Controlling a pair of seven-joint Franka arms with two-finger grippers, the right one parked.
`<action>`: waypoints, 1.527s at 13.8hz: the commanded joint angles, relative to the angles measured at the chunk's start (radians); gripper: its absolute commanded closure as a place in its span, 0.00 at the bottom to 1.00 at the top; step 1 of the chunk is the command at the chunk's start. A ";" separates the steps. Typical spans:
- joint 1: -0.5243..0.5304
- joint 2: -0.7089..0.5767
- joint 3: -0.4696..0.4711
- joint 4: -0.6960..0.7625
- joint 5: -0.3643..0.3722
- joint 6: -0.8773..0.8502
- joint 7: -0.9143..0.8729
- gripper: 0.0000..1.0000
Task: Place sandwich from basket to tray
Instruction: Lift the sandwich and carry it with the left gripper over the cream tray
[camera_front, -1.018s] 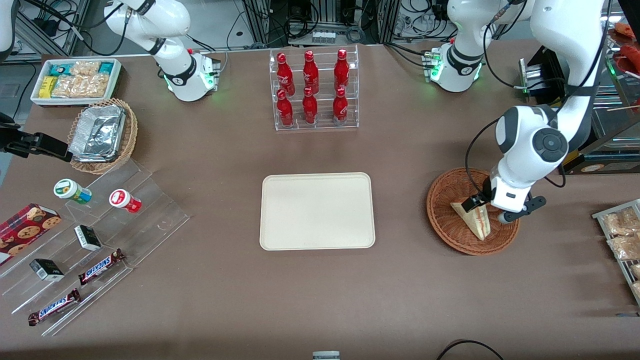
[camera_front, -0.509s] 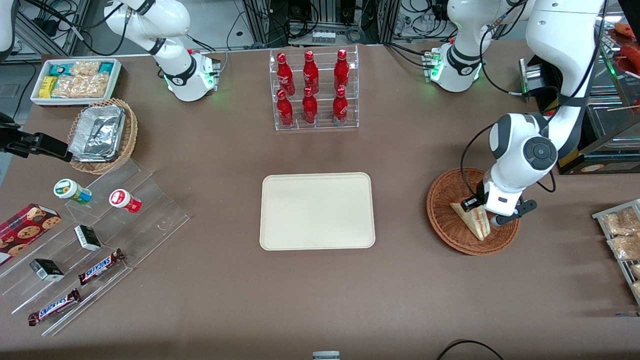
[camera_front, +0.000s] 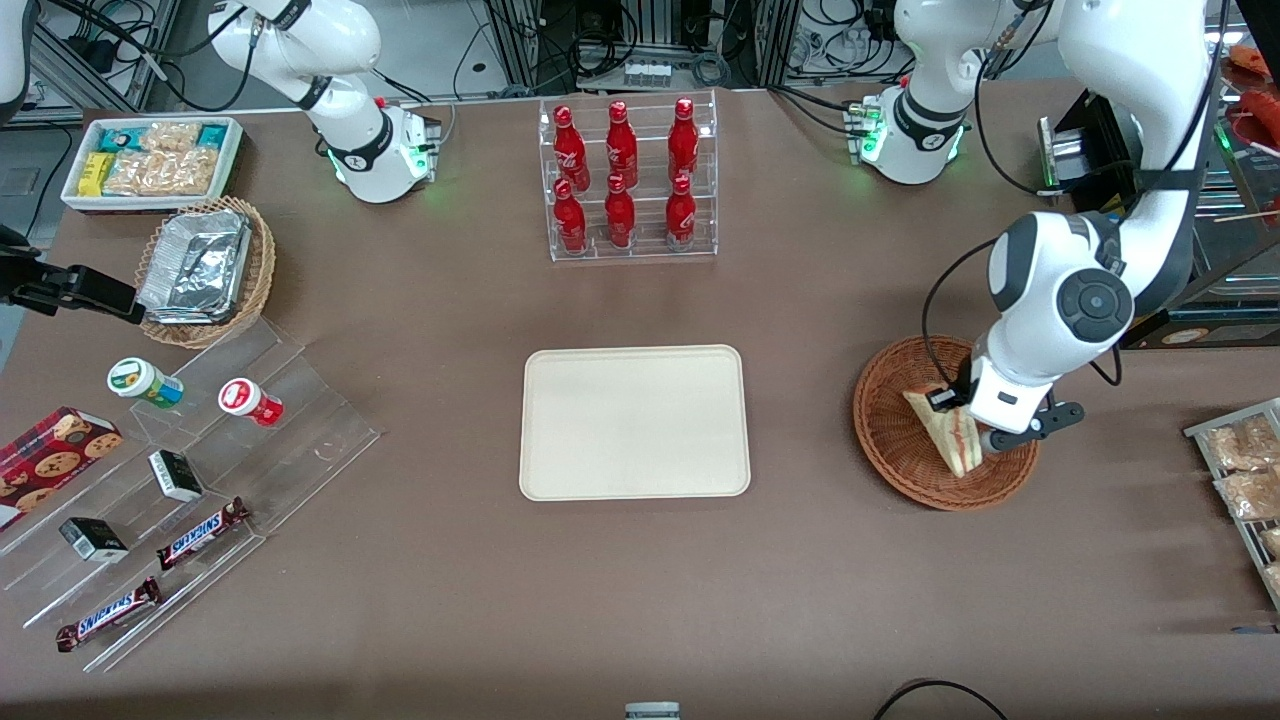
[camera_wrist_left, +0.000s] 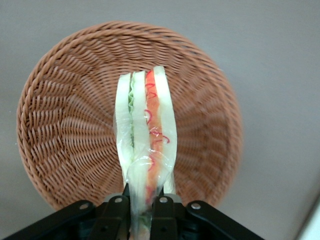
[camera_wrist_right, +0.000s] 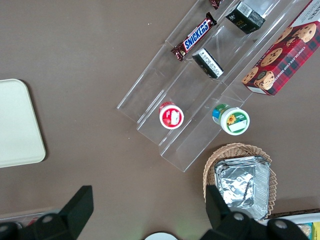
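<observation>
Down at the basket (camera_front: 900, 455), the gripper (camera_wrist_left: 142, 202) is closing on the sandwich (camera_wrist_left: 145, 130), which still rests on the wicker. Transfer to the tray (camera_front: 634, 421) comes next.

high front overview, two downward wrist close-ups
</observation>
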 joint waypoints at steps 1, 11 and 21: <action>-0.119 -0.007 0.004 0.078 0.014 -0.086 0.007 1.00; -0.453 0.319 0.001 0.484 -0.003 -0.092 -0.071 1.00; -0.552 0.552 0.001 0.653 0.000 -0.001 -0.115 1.00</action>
